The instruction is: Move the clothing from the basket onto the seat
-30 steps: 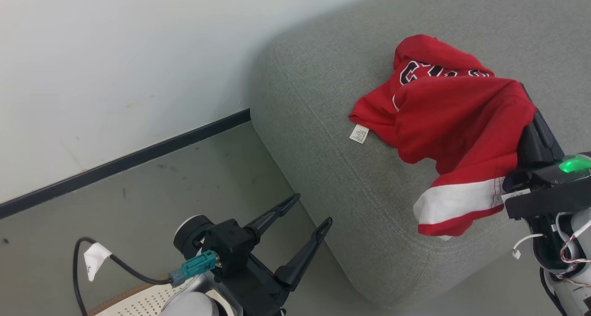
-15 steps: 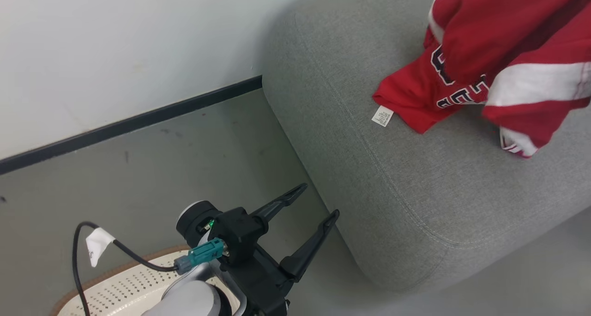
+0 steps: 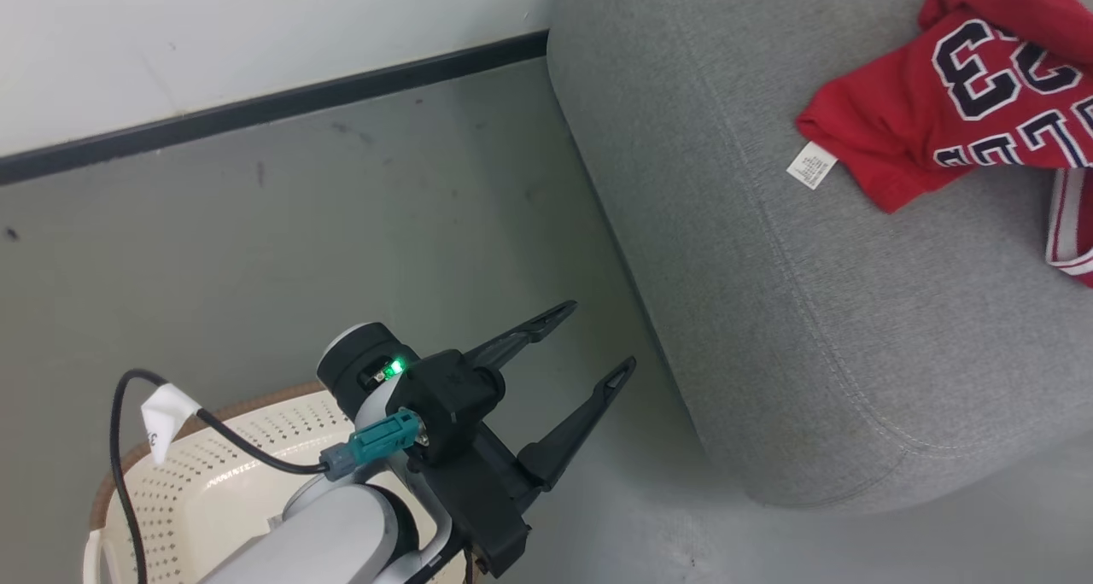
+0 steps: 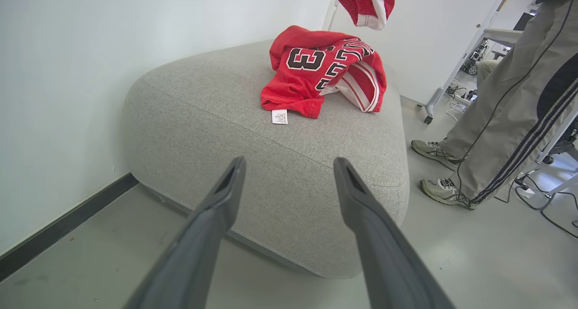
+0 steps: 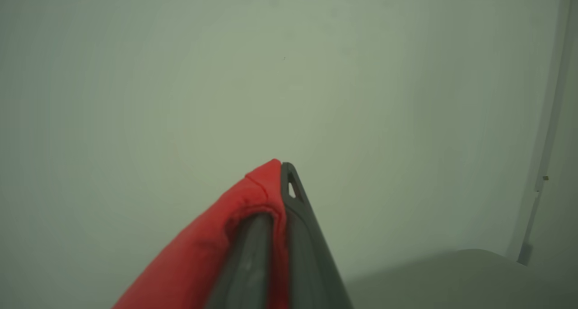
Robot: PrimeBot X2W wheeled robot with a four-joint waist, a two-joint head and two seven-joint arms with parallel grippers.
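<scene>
Had left pincer [image 3: 602,335] wide open, empty, off seat [image 4: 203,119] corner; right pincer [image 5: 280,173] clamped on red clothing [image 5: 203,259]; saw jersey [image 4: 311,69] lying atop seat.

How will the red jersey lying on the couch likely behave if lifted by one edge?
Probably floppy: the red jersey lies crumpled in folds on the seat, so it should sag and drape. Likely light: a similar red garment hangs from just a fingertip pinch of the right gripper.

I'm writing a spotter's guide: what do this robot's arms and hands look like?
Left hand: two long tapered black fingers on a black block with a green light; teal connector, black cable with white tag; pale grey forearm. Right hand: dark fingers, slotted tip.
</scene>
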